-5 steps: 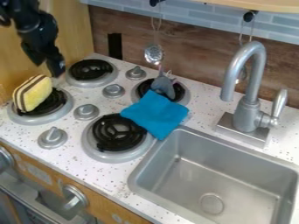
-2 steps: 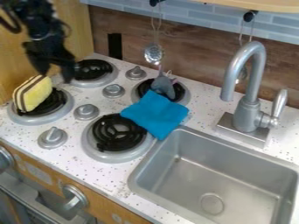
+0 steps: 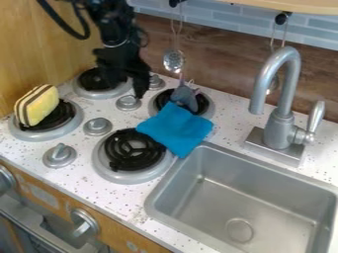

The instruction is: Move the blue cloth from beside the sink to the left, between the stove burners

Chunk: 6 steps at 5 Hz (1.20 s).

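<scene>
The black gripper (image 3: 127, 87) hangs at the upper left over the rear of the stove, open and holding nothing, in front of the back left burner (image 3: 90, 91). To its lower right, a blue cloth (image 3: 176, 129) lies between the front right burner (image 3: 134, 150) and the back right burner (image 3: 159, 103), overlapping both slightly. A grey spatula-like utensil (image 3: 185, 97) rests on the back right burner, its lower part against the cloth. A yellow sponge-like block with brown and white stripes (image 3: 39, 105) stands on the left burner (image 3: 64, 114).
Silver knobs (image 3: 98, 126) stand among the burners. A metal sink (image 3: 247, 197) lies at the lower right, with a tall faucet (image 3: 282, 118) behind it. A slotted ladle (image 3: 174, 61) hangs at the back wall. A wooden panel (image 3: 39, 54) borders the left side.
The arm and gripper have moved right across the rear of the stove, from above the left burners towards the cloth. The cloth, utensil and striped block have stayed in place.
</scene>
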Each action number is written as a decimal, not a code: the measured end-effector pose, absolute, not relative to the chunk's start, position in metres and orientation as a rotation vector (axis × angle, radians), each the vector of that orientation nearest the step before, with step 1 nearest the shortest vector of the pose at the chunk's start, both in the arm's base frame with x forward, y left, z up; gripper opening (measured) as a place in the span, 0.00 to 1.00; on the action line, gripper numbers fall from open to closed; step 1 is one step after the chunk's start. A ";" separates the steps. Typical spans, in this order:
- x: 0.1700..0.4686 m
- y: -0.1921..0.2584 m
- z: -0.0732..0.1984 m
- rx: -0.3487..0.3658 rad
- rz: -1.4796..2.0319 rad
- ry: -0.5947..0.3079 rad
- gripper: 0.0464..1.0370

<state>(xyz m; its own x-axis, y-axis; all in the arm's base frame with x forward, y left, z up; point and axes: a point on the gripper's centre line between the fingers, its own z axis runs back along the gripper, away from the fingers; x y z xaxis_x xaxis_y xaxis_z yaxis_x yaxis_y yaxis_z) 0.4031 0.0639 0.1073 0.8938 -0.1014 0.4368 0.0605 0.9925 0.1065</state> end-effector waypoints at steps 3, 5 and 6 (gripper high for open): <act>0.420 -0.010 0.087 0.049 -0.181 -0.476 0.97; 0.424 -0.006 0.047 0.043 -0.190 -0.419 0.97; 0.424 0.008 0.033 0.049 -0.165 -0.392 0.97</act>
<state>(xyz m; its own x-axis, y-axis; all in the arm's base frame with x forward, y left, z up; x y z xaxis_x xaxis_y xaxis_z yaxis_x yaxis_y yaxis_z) 0.4243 0.0080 0.0330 0.9110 -0.1691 0.3760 0.1503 0.9855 0.0791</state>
